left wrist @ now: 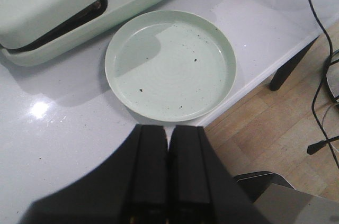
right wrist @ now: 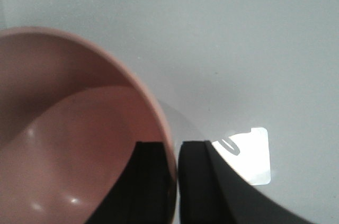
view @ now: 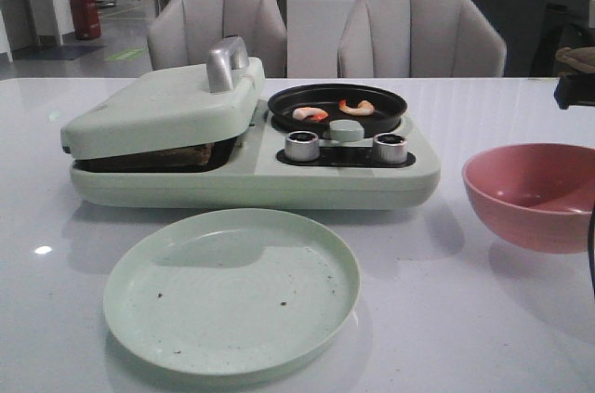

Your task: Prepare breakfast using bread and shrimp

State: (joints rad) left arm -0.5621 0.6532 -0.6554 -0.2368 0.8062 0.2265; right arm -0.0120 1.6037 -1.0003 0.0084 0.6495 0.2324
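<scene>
Two pink-orange shrimp (view: 310, 114) (view: 357, 107) lie in the round black pan (view: 390, 100) of the pale green breakfast maker (view: 251, 179). Its sandwich lid (view: 158, 114) is down, and a brown bread edge (view: 177, 153) shows in the gap under it. My left gripper (left wrist: 168, 134) is shut and empty, above the table edge near the empty green plate (left wrist: 169, 65). My right gripper (right wrist: 177, 147) straddles the rim of the pink bowl (right wrist: 69, 128), one finger inside and one outside, still opening. Only part of my right gripper shows in the front view.
The green plate (view: 232, 291) lies in front of the breakfast maker. The pink bowl (view: 535, 193) stands on the table at the right. Two silver knobs (view: 302, 145) (view: 390, 147) face forward. Two chairs stand behind the table. Cables hang past the table edge (left wrist: 318, 23).
</scene>
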